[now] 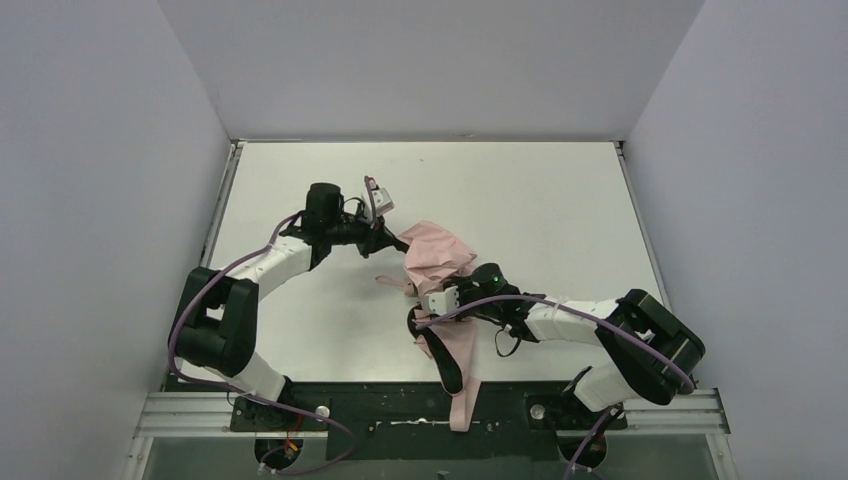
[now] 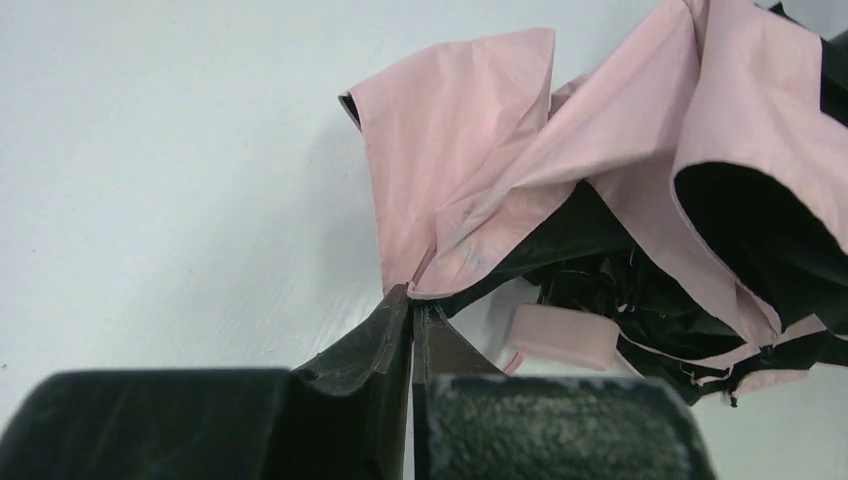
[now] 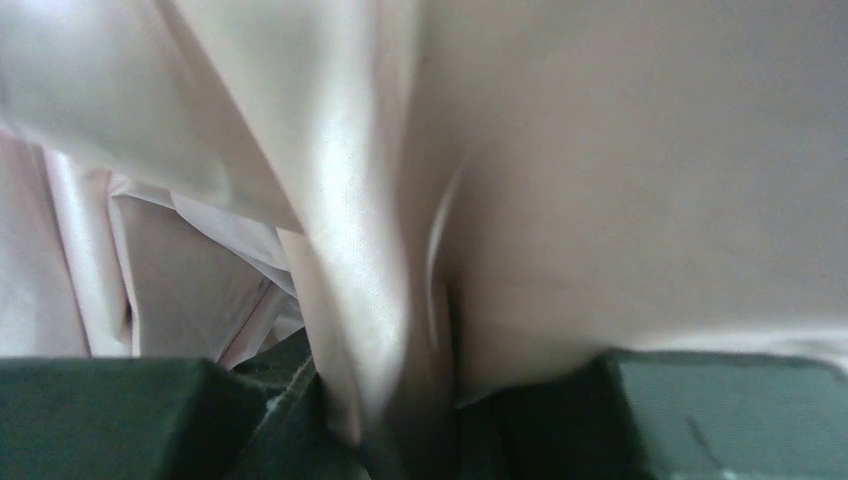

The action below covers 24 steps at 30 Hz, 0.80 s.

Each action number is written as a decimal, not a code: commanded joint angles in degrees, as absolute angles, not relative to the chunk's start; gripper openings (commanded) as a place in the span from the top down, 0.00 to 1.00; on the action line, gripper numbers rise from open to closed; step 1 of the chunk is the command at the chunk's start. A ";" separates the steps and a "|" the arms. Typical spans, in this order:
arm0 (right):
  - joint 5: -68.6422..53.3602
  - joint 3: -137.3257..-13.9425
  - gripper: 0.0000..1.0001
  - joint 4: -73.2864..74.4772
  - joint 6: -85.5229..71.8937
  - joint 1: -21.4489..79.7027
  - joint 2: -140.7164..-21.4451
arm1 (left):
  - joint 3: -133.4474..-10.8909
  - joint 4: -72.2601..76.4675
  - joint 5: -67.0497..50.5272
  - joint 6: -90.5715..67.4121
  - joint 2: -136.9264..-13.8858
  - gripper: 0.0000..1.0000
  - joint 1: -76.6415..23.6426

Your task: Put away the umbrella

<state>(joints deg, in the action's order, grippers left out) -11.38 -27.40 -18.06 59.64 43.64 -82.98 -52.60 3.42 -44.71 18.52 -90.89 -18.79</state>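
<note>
The pale pink umbrella (image 1: 437,258) lies crumpled mid-table, its fabric with dark lining trailing down past the near table edge (image 1: 462,400). My left gripper (image 1: 393,237) is at the canopy's left edge, shut on a pinch of the pink fabric (image 2: 440,275). The pink handle lies by the dark folds. My right gripper (image 1: 428,312) is pressed into the lower part of the umbrella, its jaws closed on a fold of pink fabric (image 3: 370,300) that fills its view. The shaft is hidden.
The white table (image 1: 540,210) has a metal rail along its left edge (image 1: 222,205) and grey walls around it. A black strip with the arm bases (image 1: 400,405) runs along the near edge.
</note>
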 commanded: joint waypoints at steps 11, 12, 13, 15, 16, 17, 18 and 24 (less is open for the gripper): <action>-12.30 -29.57 0.87 -11.40 59.61 45.86 -83.76 | -72.63 2.49 -41.20 15.39 -91.70 1.00 -29.25; -12.23 -29.66 0.87 -11.24 59.59 45.80 -83.76 | -73.48 1.14 -41.98 15.70 -91.67 1.00 -29.95; -12.15 -29.72 0.87 -11.04 59.59 45.80 -83.72 | -73.91 0.24 -42.68 15.70 -91.48 1.00 -30.46; -12.13 -29.78 0.87 -10.59 59.59 45.84 -83.69 | -73.55 0.09 -44.43 14.72 -90.76 1.00 -30.92; -12.13 -29.79 0.87 -10.55 59.59 45.83 -83.72 | -73.21 0.09 -45.52 13.99 -90.34 1.00 -30.94; -12.06 -29.74 0.87 -10.55 59.55 45.89 -83.74 | -72.83 0.15 -46.79 13.26 -89.81 1.00 -30.94; -11.92 -29.79 0.87 -10.59 59.55 45.88 -83.90 | -72.49 0.13 -47.85 12.73 -89.36 1.00 -30.94; -10.29 -29.62 0.87 -11.08 60.49 46.08 -84.04 | -68.75 -6.35 -50.29 14.57 -87.22 0.95 -30.87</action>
<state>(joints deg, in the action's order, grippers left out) -10.90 -29.08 -14.09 59.79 45.36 -83.15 -70.89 -2.04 -46.92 14.02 -90.67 -31.05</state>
